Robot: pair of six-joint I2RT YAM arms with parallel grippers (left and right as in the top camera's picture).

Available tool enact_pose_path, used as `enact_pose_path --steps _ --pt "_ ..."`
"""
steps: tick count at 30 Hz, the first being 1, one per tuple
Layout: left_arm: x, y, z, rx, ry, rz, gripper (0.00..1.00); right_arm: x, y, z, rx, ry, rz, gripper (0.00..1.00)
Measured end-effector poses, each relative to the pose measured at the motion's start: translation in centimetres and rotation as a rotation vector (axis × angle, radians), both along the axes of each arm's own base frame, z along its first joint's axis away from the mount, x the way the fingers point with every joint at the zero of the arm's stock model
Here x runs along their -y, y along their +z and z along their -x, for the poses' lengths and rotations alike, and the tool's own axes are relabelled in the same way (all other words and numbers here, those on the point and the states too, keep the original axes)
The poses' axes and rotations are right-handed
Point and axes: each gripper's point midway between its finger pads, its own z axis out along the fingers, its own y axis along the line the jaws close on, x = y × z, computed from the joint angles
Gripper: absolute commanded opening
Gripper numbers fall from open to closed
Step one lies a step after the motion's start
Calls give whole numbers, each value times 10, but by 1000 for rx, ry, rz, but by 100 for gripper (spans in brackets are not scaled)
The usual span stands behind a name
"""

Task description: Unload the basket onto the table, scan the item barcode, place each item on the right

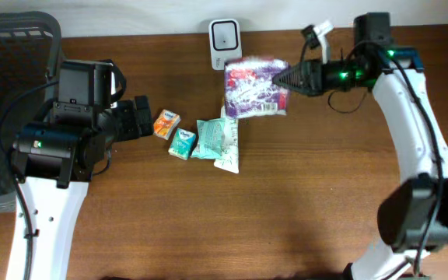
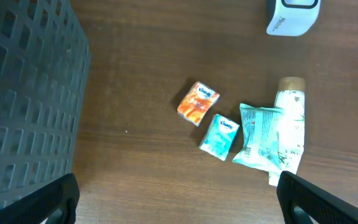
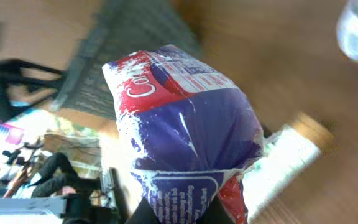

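Since the right gripper [image 1: 288,78] is clamped tight on one edge of the crinkly purple, red and white plastic packet [image 1: 253,87], the packet sticks out from the jaws toward the robot's left, apparently raised above the brown wooden table [image 1: 302,202]. The coming move turns on how that packet lies against the small white box scanner with a dark window [image 1: 224,39]. The scanner stands at the far edge of the table, just beside the packet's far-left corner, and from overhead the two nearly meet. The right arm is plainly the nearer one and has the item. The left gripper [image 1: 141,117] hovers well apart on the other side, jaws spread wide and holding nothing, near the dark mesh basket [image 1: 6,54].

From the right wrist camera the packet's printed face fills the view, pinched at its lower end. No barcode can be made out there, so I cannot tell which side carries it. My judgement is that the packet needs a short carry rightward, away from the scanner, then setting down on the table.

On the table nearer the robot lie an orange tissue pack [image 1: 166,123], a teal tissue pack [image 1: 183,143], a pale green pouch [image 1: 211,138] and a white and green tube [image 1: 229,155].
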Motion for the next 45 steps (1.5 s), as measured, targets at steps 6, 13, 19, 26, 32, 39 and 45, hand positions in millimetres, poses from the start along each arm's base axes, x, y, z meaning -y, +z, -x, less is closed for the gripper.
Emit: enact_pose_path --steps 6,13,19,26,32,39,45 --pt "0 0 0 0 0 0 99 -8 36 13 58 79 -143 4" --pt "0 0 0 0 0 0 99 -5 25 7 -113 -8 -111 4" --pt "0 0 0 0 0 0 99 -12 12 13 -281 -54 -76 4" --pt "0 0 0 0 0 0 99 -24 3 15 -343 -76 -30 4" --pt "0 0 0 0 0 0 99 15 -54 1 -390 -321 304 4" --pt "0 0 0 0 0 0 99 125 -108 8 -487 -742 863 4" --pt "0 0 0 0 0 0 99 178 -127 12 -503 -916 1138 12"
